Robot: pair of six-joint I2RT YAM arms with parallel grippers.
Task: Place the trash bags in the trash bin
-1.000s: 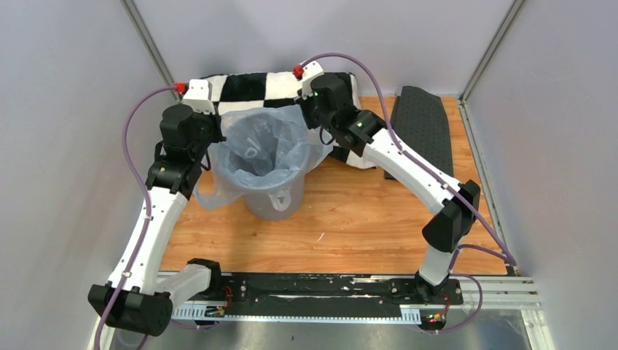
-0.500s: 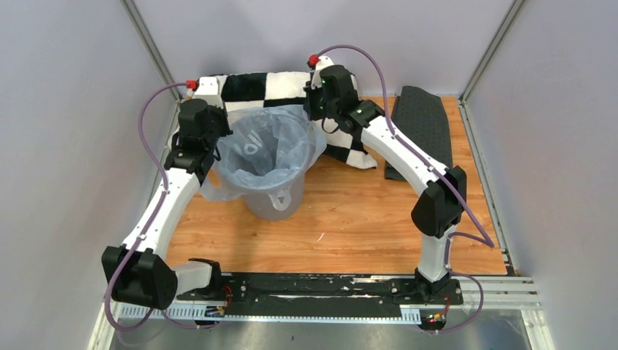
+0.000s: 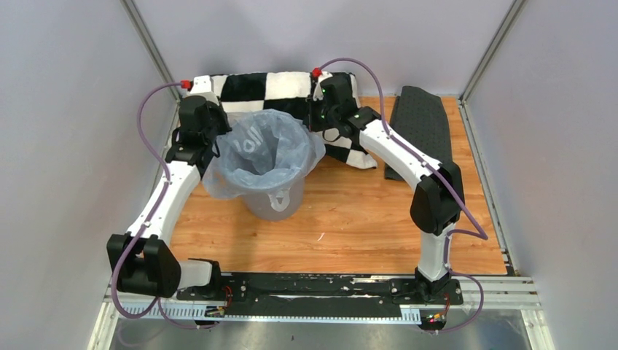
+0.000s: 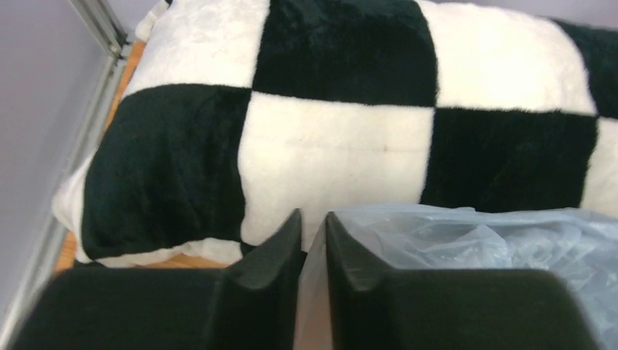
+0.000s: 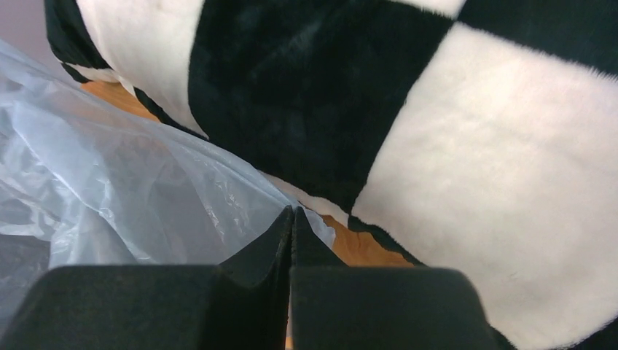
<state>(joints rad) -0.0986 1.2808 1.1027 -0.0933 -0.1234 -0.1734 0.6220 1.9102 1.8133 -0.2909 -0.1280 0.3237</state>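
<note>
**A:** Why does the left gripper [image 4: 311, 219] sit at the bag's left edge?

**B:** I'd say to spread the trash bag [image 3: 266, 142] over the mouth of the trash bin [image 3: 275, 200]. Its jaws stand a narrow slit apart with film lying in the slit. I can't tell whether the film is pinched.

**A:** And the bag itself?

**B:** Left of centre in the overhead view. It lines the bin, with its rim flared over the lip and slack hanging down the left side.

**A:** The right gripper [image 5: 292, 211]?

**B:** Its fingers are pressed together, and the bag's right edge runs into the tips, seemingly nipped there.

**A:** Anything in the way?

**B:** The checkered pillow [image 3: 280, 84] lies just behind both wrists, crowding the top. The dark mat [image 3: 423, 124], upper right, is well apart.
</note>
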